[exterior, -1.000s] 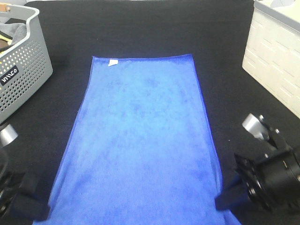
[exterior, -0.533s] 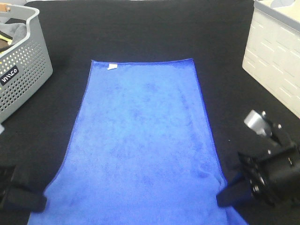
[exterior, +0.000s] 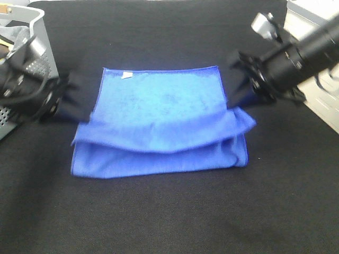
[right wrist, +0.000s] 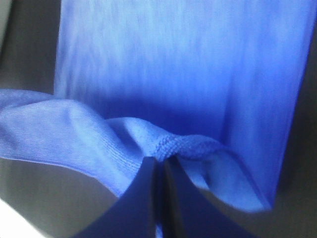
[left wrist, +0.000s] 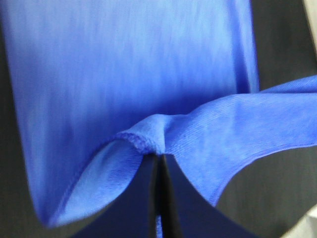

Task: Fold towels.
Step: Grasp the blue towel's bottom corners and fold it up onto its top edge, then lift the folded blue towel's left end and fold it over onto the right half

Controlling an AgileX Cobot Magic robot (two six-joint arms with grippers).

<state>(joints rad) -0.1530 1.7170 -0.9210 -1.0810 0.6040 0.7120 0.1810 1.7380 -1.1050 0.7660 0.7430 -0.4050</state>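
The royal-blue towel [exterior: 159,100] lies in the middle of the black table, its near half lifted and carried over the far half, with a fold along the near side. Its white tag [exterior: 126,74] shows at the far left corner. My left gripper [exterior: 73,109] is shut on the towel's left near corner. My right gripper [exterior: 239,99] is shut on the right near corner. The left wrist view shows the shut tips [left wrist: 158,157] pinching the stitched edge above the towel [left wrist: 124,59]. The right wrist view shows the same [right wrist: 159,161] over the towel [right wrist: 188,59].
A grey perforated basket [exterior: 16,24] stands at the far left behind my left arm. A white crate [exterior: 326,108] stands at the far right behind my right arm. The black table cloth [exterior: 169,217] stretches in front of the towel.
Both grippers, shut on the towel's near corners, have risen and moved away from the near edge toward the far edge. The towel has gone from flat to half folded over.
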